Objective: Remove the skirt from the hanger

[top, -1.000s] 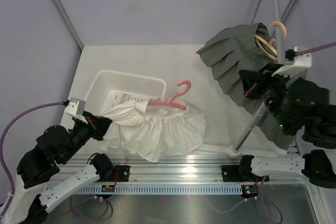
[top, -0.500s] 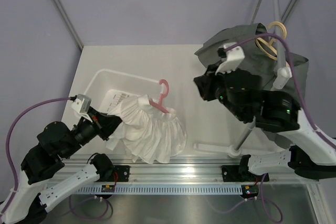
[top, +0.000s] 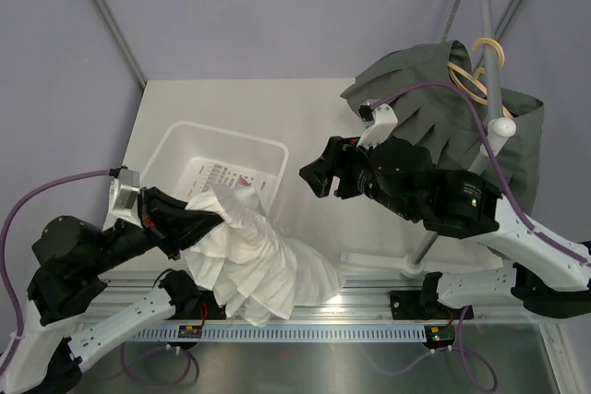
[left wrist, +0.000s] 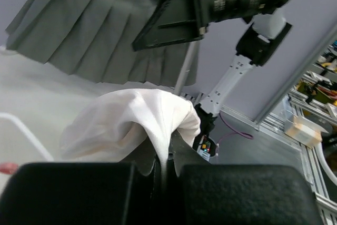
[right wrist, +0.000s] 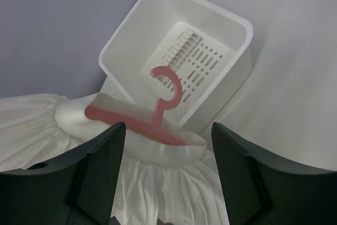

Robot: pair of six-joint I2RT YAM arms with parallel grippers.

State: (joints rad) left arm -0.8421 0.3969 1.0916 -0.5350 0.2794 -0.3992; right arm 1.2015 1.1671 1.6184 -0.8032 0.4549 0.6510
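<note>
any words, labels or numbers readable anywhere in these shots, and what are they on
No text can be read in any view.
white basket: only slots and holes, no print.
pink hanger: no marking visible.
small board on the front rail: coloured specks, too small to read.

White pleated skirt point(top: 268, 265) bunched in heap, one edge raised; pink hanger point(right wrist: 141, 125) inside waistband, hook exposed.
</note>
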